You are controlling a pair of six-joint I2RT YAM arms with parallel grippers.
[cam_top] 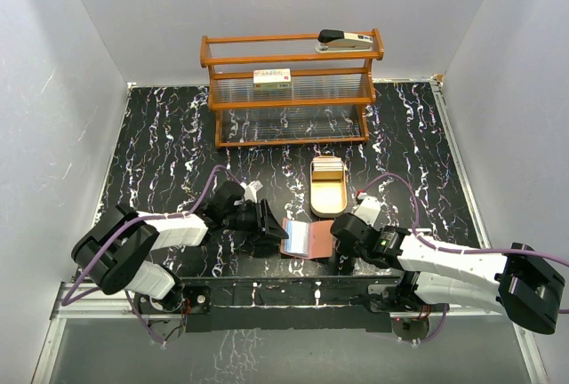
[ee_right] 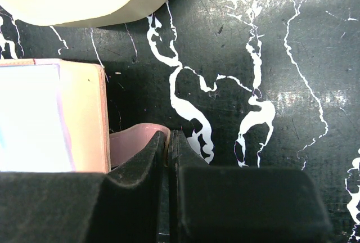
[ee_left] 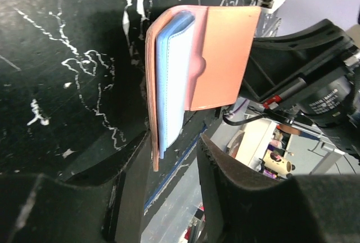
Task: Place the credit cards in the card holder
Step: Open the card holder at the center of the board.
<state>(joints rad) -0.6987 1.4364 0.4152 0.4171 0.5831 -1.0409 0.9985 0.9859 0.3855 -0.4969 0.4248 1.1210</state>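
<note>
At the near edge of the black marbled table [cam_top: 169, 153], between the two arms, the card holder [cam_top: 305, 240] lies opened out, inner side up, reddish-brown with a glossy sheen. Left wrist view: a block of light blue and white card [ee_left: 171, 80] sleeves sits inside the holder along the fold, the other cover lying open to its right. The block's long edge stands a bit proud of the leather. Left gripper [ee_left: 174, 140] straddles the holder's left end, jaws apart. There's a gap between the block's edge and the right finger, and I can't tell if the other finger touches. Right gripper [ee_right: 169, 133] is at the holder's right end, jaws pressed together with only a thin seam between them. The holder's pink closing tab [ee_right: 132, 142] curves right up to the fingertips, can't tell if it's actually pinched. Right wrist view also shows a pale surface on the holder, washed out by glare, unclear what it is. Oval wooden tray [cam_top: 327, 199] sits just behind the holder. Well back stands a wooden rack [cam_top: 267, 39], with a stapler [cam_top: 345, 42] on the top shelf and a small box [cam_top: 272, 79] on the middle one.
</note>
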